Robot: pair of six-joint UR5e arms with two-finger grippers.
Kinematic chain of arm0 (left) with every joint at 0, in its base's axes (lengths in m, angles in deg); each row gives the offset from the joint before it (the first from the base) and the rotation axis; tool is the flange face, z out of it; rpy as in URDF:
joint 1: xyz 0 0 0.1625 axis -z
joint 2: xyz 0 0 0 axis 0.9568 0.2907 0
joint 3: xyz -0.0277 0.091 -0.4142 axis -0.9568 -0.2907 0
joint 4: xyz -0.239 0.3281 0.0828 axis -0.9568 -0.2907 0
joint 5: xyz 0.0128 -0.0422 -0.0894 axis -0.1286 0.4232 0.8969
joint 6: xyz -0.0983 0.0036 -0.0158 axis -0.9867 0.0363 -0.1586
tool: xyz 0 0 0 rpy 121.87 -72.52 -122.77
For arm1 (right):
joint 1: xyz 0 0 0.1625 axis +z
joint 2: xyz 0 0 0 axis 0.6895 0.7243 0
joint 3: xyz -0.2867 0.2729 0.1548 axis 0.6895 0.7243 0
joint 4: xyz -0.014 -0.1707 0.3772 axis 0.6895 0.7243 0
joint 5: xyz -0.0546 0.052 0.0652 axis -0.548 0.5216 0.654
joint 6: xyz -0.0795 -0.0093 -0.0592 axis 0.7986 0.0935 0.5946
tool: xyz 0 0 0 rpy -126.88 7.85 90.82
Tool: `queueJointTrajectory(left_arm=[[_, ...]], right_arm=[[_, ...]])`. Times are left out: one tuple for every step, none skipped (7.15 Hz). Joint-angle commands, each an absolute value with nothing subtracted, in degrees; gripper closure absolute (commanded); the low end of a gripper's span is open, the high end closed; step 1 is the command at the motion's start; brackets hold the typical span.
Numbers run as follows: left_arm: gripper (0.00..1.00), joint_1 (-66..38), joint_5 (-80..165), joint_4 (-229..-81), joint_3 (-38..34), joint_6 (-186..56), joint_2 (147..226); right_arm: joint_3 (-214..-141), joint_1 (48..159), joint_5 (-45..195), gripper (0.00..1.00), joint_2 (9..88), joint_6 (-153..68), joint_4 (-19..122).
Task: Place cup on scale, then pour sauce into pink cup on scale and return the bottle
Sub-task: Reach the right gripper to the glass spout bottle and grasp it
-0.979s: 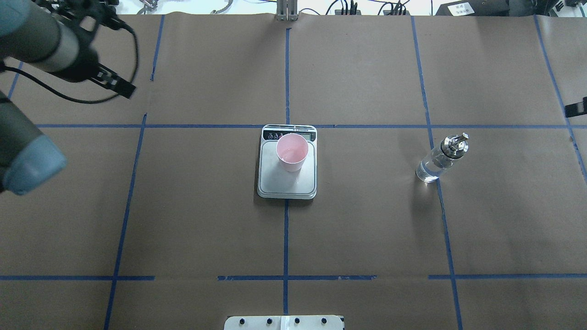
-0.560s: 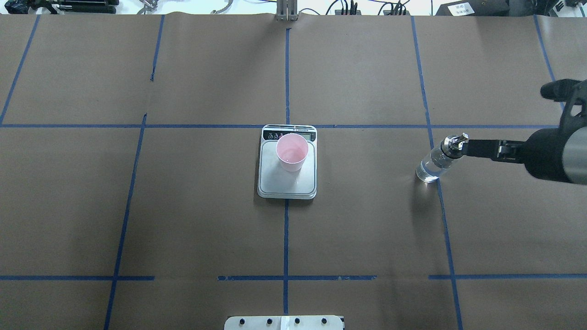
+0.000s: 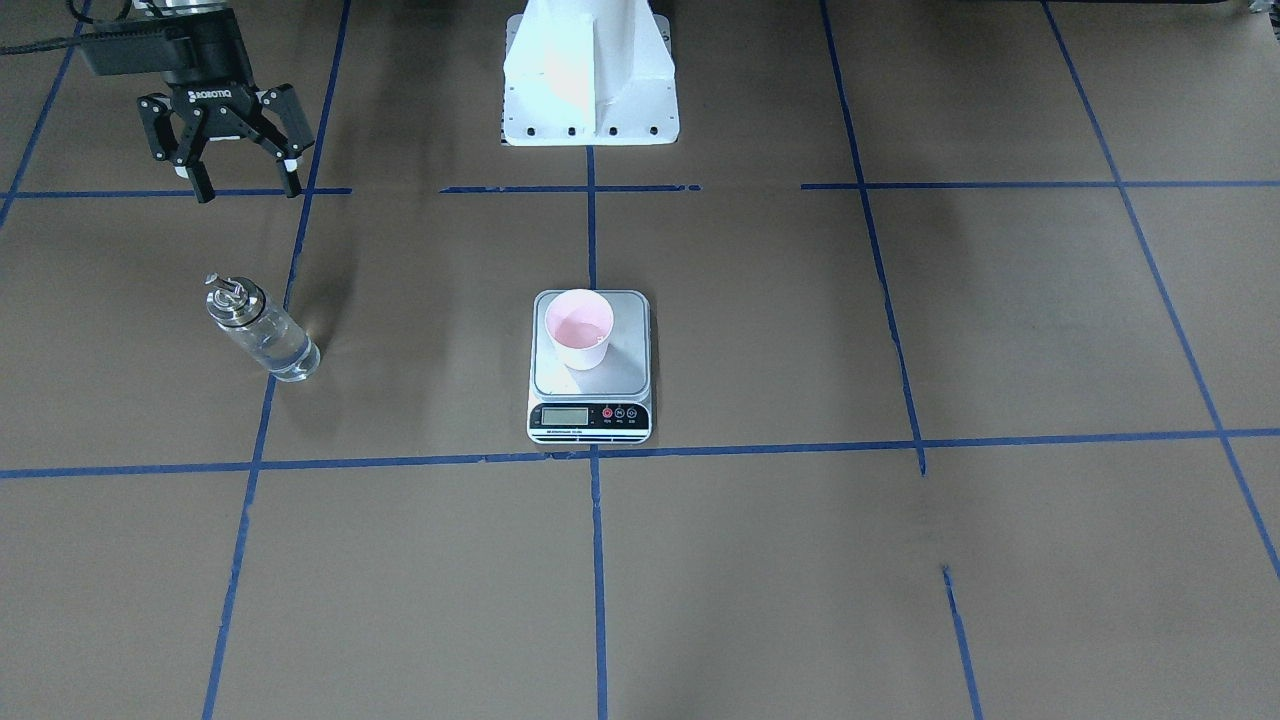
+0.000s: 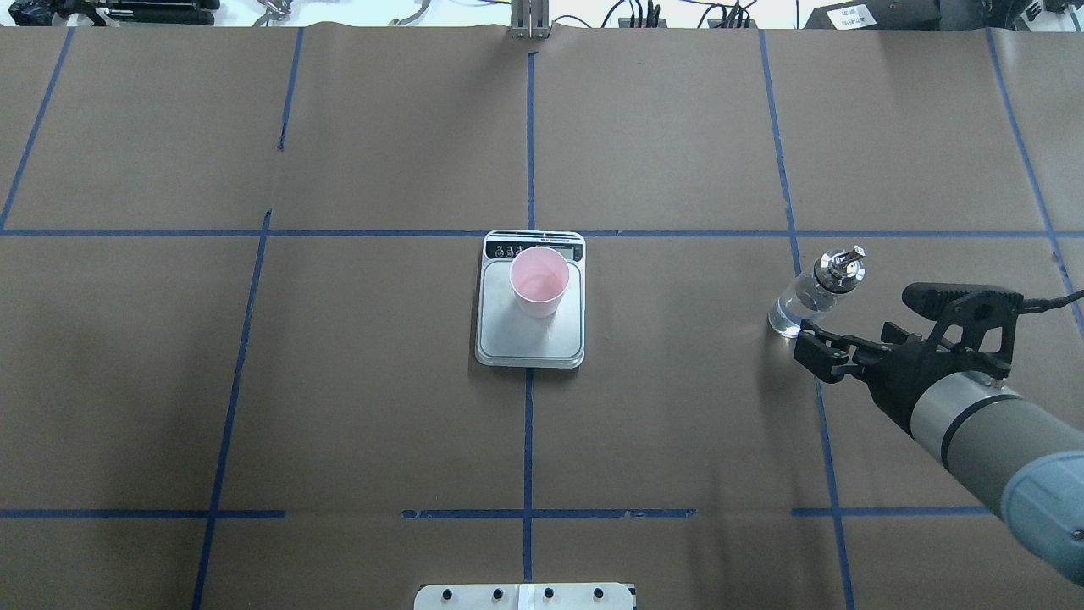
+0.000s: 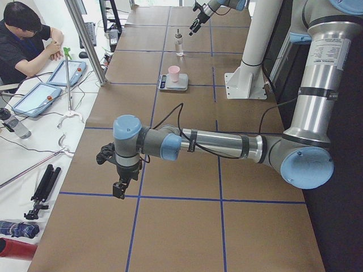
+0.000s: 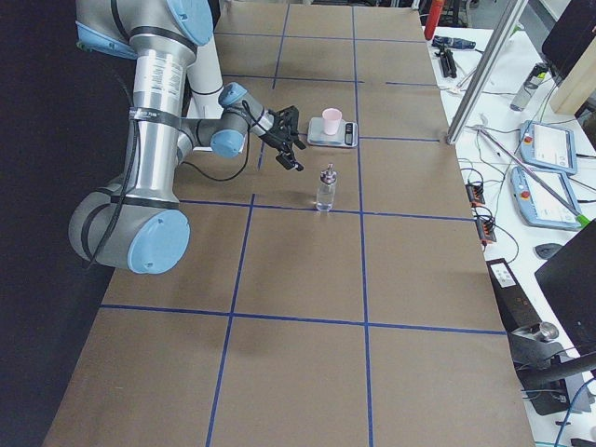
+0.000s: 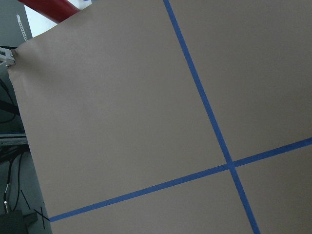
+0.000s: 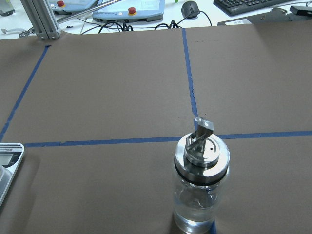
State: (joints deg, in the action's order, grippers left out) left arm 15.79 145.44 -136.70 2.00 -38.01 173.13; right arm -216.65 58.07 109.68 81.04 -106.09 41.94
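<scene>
Tip-and-spill hazard: bottle (image 3: pixel 262 340) upright, untouched, ahead of right jaws, wide open and empty; liable to topple onto desk (image 3: pixel 900 560) through off-centre closure.

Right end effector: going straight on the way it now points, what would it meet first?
Probably the clear glass bottle with the shiny metal spout cap: it stands centred ahead in the right wrist view, apart from the open right end effector. Height is unclear.

The right gripper (image 6: pixel 293 142) hangs spread near the upright bottle (image 6: pixel 327 189).
</scene>
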Motion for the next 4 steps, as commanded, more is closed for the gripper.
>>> queueJointTrajectory(left_arm=[[0.0,15.85,155.88,-138.29,2.06,-38.61,168.66],[0.0,15.85,156.62,-138.19,1.54,-38.62,167.34],[0.0,15.76,156.54,-138.28,1.27,-38.62,167.33],[0.0,15.76,156.45,-138.36,1.09,-38.62,167.5]], right_arm=[[-209.46,55.45,102.79,0.0,81.2,-106.31,32.15],[-209.44,55.45,101.31,0.0,81.11,-106.13,32.11],[-207.61,55.19,98.59,0.0,80.59,-105.78,31.94],[-206.46,55.19,98.04,0.0,80.5,-105.51,31.24]])
